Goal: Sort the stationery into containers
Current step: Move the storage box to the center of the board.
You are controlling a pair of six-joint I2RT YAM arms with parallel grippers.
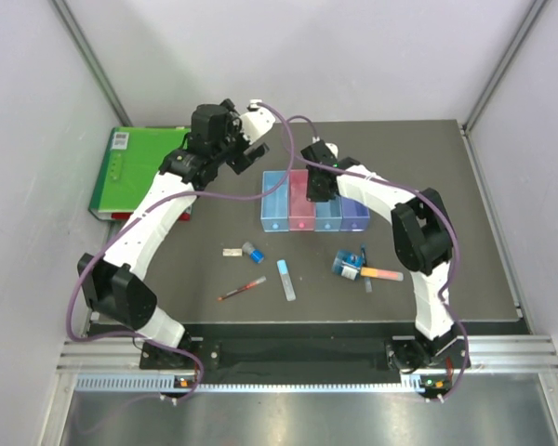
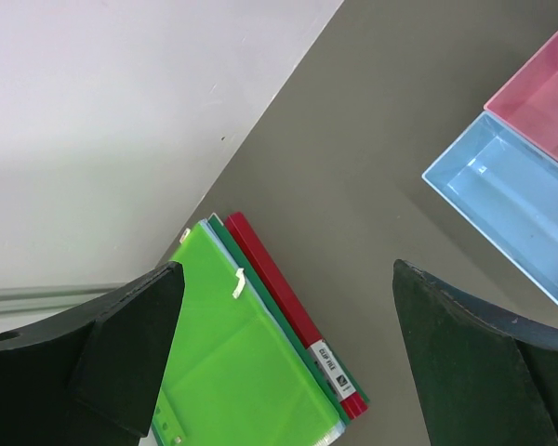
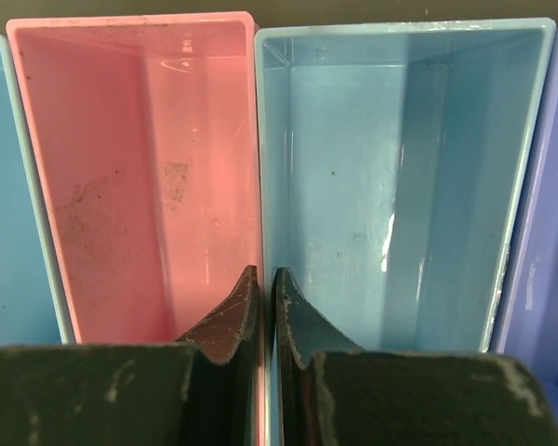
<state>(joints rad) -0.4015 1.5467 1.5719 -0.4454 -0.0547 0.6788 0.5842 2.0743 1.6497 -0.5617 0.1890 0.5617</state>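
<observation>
The containers [image 1: 313,200], four joined translucent bins, stand mid-table. My right gripper [image 1: 317,185] is about midway along their length; in the right wrist view it [image 3: 265,279] is shut on the wall between the pink bin [image 3: 121,167] and the light blue bin [image 3: 381,167], one finger in each. My left gripper [image 1: 251,149] is open and empty, high above the table's far left [image 2: 286,269]. The stationery lies loose in front of the bins: white block [image 1: 232,251], blue cap [image 1: 254,252], red pen [image 1: 242,289], pale blue stick [image 1: 285,279], blue-white roll [image 1: 347,265], orange-pink marker [image 1: 381,273].
A big green binder [image 1: 135,172] on red and dark green files lies at the far left; it also shows in the left wrist view [image 2: 232,372]. White walls close in the back and sides. The bins I see inside hold nothing.
</observation>
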